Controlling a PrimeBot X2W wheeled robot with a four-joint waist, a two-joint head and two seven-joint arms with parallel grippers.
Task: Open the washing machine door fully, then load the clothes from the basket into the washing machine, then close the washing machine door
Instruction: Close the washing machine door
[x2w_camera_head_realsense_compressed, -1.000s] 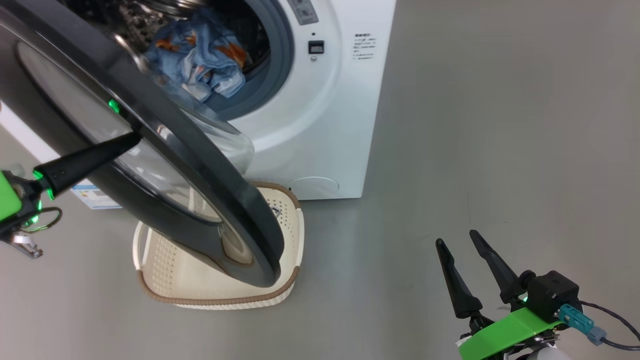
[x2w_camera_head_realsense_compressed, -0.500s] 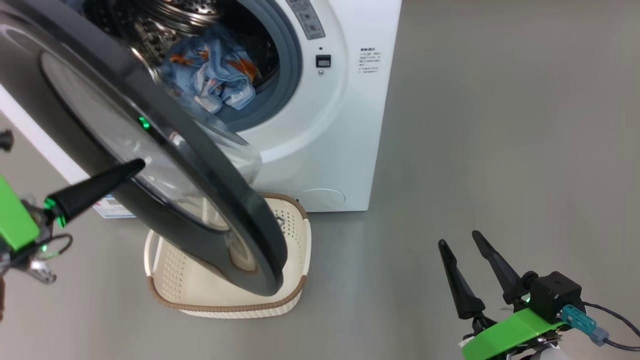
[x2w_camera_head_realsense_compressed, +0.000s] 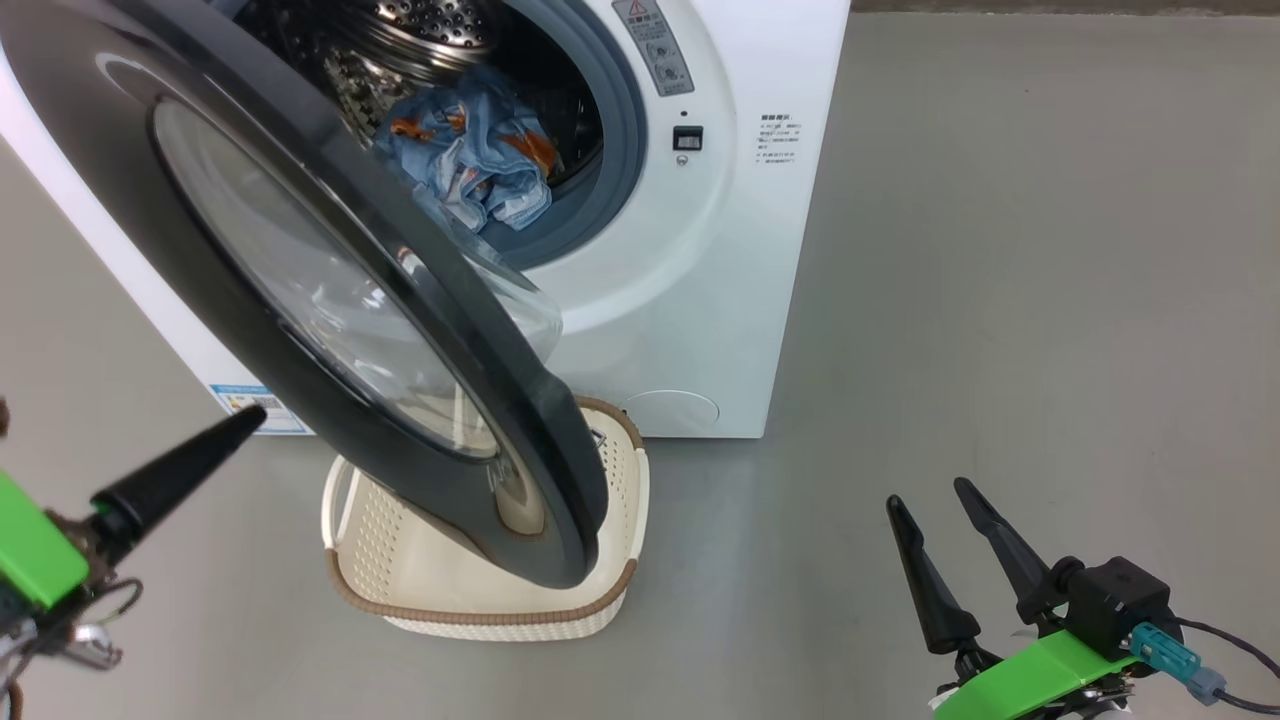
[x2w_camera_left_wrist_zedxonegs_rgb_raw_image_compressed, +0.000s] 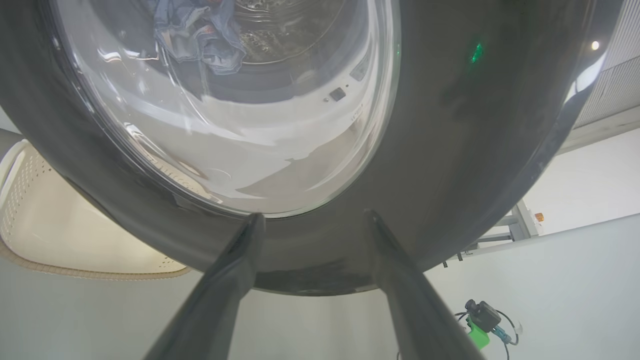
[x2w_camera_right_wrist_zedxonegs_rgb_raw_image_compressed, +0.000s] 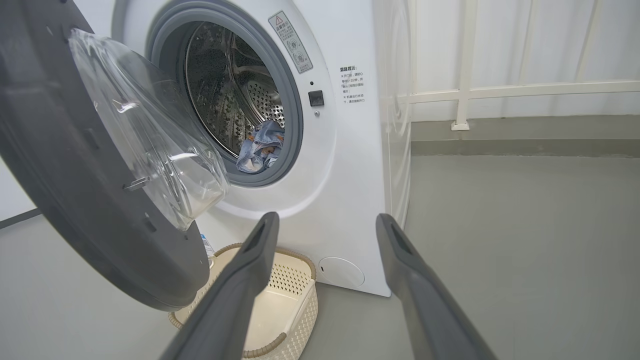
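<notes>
Clothes (x2w_camera_head_realsense_compressed: 470, 165) in washing machine (x2w_camera_head_realsense_compressed: 740, 260), basket (x2w_camera_head_realsense_compressed: 372, 545) under door (x2w_camera_head_realsense_compressed: 330, 300)

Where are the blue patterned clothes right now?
In the head view the clothes lie inside the drum of the washing machine, upper centre, behind the half-open washing machine door and above the basket on the floor.

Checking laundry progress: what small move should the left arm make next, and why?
Probably draw the left gripper, open and just clear of the washing machine door, further back from its black rim: the clothes lie in the drum, the basket looks empty.
</notes>
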